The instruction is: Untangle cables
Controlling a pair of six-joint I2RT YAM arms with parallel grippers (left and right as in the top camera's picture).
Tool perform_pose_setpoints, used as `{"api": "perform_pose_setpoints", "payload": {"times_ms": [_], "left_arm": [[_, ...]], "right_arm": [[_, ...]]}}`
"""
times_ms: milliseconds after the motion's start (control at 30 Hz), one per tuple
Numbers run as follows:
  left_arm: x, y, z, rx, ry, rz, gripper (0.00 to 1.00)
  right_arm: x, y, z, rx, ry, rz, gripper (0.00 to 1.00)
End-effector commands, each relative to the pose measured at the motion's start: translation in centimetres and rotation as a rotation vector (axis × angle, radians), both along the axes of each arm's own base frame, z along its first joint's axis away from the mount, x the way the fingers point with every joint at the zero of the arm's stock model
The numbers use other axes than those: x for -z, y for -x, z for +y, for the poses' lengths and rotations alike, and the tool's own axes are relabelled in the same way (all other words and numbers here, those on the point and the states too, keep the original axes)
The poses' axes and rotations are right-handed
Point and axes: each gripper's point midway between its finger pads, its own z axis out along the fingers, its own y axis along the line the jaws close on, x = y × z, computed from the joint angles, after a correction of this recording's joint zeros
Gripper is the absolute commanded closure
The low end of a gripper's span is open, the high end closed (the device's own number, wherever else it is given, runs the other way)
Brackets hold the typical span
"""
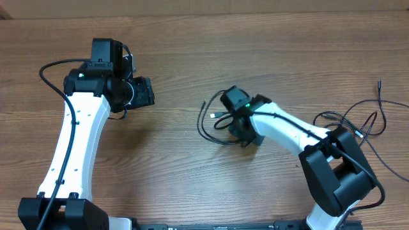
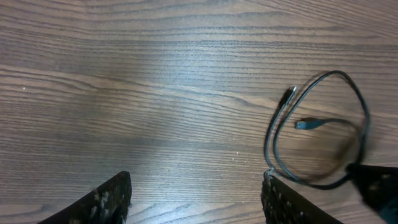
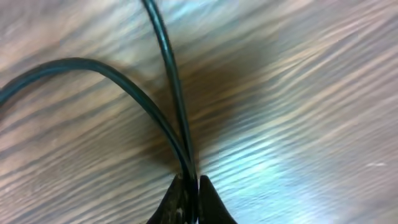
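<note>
Overhead straight down, left wrist oblique, right wrist close, all share cables (image 3: 166,62)

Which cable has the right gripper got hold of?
The looped cable in the middle: two of its strands run into the shut right gripper. The other cable lies loose at far right, untouched.

Your wood-grain table (image 1: 192,38), near its centre one thin black cable loop (image 1: 200,128), one plug tip inside it, the other just outside, towards your right one loose black cable tangle (image 1: 365,121)
</note>
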Motion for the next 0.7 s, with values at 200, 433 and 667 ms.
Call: {"api": "perform_pose_setpoints", "payload": {"times_ms": [200,433,667], "left_arm": [[-0.2,0.0,0.1,-0.012,-0.003,0.001,0.34],[-0.2,0.0,0.1,-0.012,-0.003,-0.001,0.33],[-0.2,0.0,0.2,-0.01,-0.007,-0.001,0.33]], "right_arm": [[-13.7,-8.0,-7.8,0.028,0.059,-0.248,0.96],[-20.8,-8.3,-20.4,0.234,0.125,-0.353,0.96],[-21.3,-3.8,-33.9,0.595,0.188,-0.346,0.96]]}}
